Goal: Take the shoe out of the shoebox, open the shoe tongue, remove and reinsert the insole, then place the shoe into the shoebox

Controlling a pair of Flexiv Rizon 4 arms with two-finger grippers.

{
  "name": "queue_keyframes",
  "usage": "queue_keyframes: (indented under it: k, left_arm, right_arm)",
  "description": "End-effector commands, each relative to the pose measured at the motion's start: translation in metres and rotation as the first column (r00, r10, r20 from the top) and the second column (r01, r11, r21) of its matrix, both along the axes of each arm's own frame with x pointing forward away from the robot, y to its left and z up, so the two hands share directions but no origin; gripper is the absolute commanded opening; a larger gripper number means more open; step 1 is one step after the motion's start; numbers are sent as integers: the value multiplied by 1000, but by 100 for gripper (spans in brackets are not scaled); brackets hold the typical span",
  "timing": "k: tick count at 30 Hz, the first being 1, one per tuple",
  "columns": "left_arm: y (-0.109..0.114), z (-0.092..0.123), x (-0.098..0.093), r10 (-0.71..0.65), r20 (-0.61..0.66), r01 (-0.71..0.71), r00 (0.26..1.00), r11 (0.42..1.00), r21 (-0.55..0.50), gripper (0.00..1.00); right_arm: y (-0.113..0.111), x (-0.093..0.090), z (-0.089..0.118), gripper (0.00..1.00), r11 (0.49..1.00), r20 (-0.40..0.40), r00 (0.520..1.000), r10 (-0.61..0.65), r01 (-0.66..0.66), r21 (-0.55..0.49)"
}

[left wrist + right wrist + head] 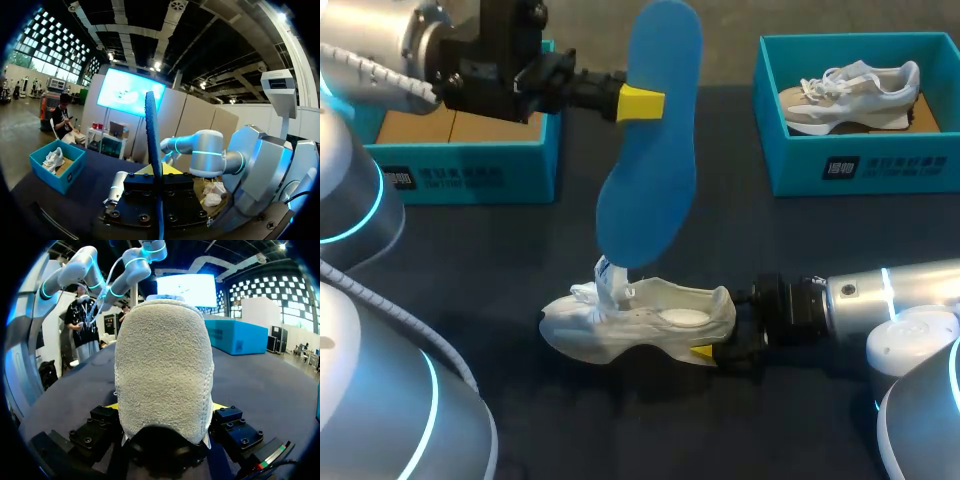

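The shoe (640, 325) is lying mid-table (520, 260), its heel pointing to 3 o'clock, where the right gripper (725, 335) is clasping it. The insole (655, 140) is hanging upright at the shoe's 12 o'clock, pinched by the left gripper (650, 103). The left shoebox (460, 175) is sitting at 10 o'clock; the right shoebox (860, 165), at 2 o'clock, is holding a second shoe (850, 95).

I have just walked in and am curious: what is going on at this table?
The left gripper is shut on the blue insole and holds it upright in the air above the white shoe. The right gripper is shut on this shoe's heel, on the table. So the insole is out and not yet back in. A second shoe lies in the right shoebox.
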State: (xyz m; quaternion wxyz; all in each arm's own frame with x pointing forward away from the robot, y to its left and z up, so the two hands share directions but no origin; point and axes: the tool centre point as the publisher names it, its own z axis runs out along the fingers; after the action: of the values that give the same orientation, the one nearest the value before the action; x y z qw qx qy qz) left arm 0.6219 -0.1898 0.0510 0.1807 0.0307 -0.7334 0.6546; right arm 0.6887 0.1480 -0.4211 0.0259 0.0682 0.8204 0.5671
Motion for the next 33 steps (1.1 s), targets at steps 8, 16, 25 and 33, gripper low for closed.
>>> queue_keyframes:
  k: [8, 16, 25, 33]
  left_arm:
    - [-2, 4, 4, -10, 1, 10, 1000, 1000, 13, 0]
    - [4, 17, -14, 46, -100, -50, 994, 998, -38, 0]
    - [17, 25, -27, 89, -151, -96, 985, 994, -45, 0]
    - [19, 32, -32, 86, -191, -99, 978, 994, -55, 0]
  right_arm:
    - [2, -1, 1, 0, 1000, -2, 1000, -1, 1, -6]
    - [2, -1, 1, 0, 1000, -2, 1000, -1, 1, -6]
    - [2, -1, 1, 0, 1000, -2, 1000, -1, 1, -6]
    - [2, -1, 1, 0, 1000, -2, 1000, -1, 1, -6]
